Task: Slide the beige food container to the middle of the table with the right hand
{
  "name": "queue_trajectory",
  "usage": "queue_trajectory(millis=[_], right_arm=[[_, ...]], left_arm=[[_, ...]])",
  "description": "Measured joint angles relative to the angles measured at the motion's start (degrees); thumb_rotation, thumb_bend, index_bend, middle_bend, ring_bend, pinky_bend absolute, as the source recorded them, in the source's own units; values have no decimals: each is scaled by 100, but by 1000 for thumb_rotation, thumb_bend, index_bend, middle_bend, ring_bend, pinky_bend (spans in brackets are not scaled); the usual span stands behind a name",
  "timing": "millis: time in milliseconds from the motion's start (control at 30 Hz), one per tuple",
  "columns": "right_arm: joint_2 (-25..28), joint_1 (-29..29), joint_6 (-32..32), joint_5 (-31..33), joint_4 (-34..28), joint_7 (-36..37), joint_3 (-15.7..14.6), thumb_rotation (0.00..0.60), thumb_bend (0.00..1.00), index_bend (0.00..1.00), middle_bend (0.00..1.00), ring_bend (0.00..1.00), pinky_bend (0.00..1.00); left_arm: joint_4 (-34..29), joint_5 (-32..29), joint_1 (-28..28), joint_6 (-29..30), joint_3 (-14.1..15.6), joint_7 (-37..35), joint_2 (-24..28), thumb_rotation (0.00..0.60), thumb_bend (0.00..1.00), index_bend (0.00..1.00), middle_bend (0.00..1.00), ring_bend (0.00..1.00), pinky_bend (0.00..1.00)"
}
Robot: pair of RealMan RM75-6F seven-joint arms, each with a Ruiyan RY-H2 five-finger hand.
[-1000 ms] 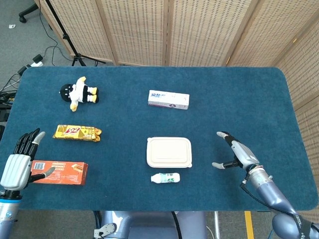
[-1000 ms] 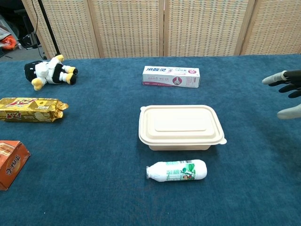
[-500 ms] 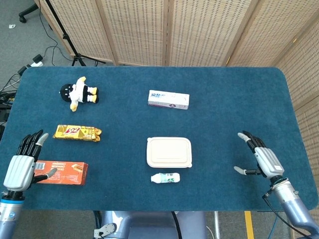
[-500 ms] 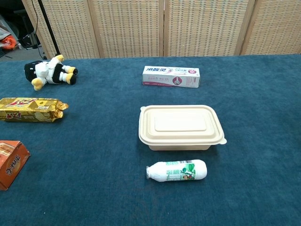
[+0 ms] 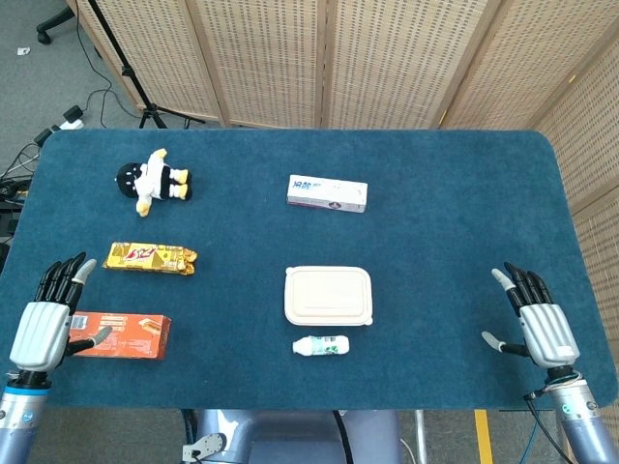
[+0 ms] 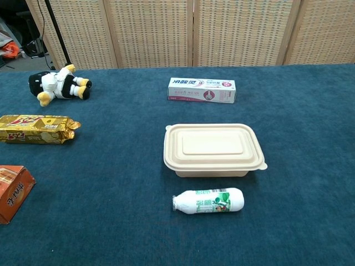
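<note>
One beige food container [image 5: 328, 296] is sitting lid-on near the table's [image 5: 455, 184] middle, long axis running left to right. One white toothpaste box [image 5: 327, 193] (its print too small to read) is lying behind it, one small white bottle [image 5: 321, 345] with a green label in front. The right hand [image 5: 537, 319] is hovering well apart at the right edge, fingers spread, holding nothing; the left hand [image 5: 44, 324] likewise.

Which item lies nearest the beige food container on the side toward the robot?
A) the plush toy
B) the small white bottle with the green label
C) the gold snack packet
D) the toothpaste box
B: the small white bottle lies on its side just in front of the beige food container, apart from it, while the other items sit behind it or far off to the left.
</note>
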Motion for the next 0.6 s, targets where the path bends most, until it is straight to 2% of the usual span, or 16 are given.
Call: queue_trajectory(millis=[133,433,600], right_arm=[[1,-32,111,-14,-13,-100,25,600,234,74,0,0,42],[42,-250,782,-166,-225,-823,101,600,234,74,0,0,42],[62,-297,715,-140,-320,-956,103,600,234,74,0,0,42]], left_arm=[[5,18,1,19,0,8,-5,600,110,0,0,0,2],[-13,89,-6,19,41,31,-10,600,110,0,0,0,2],[-20,82,-6,15,42,14,-5,600,110,0,0,0,2]])
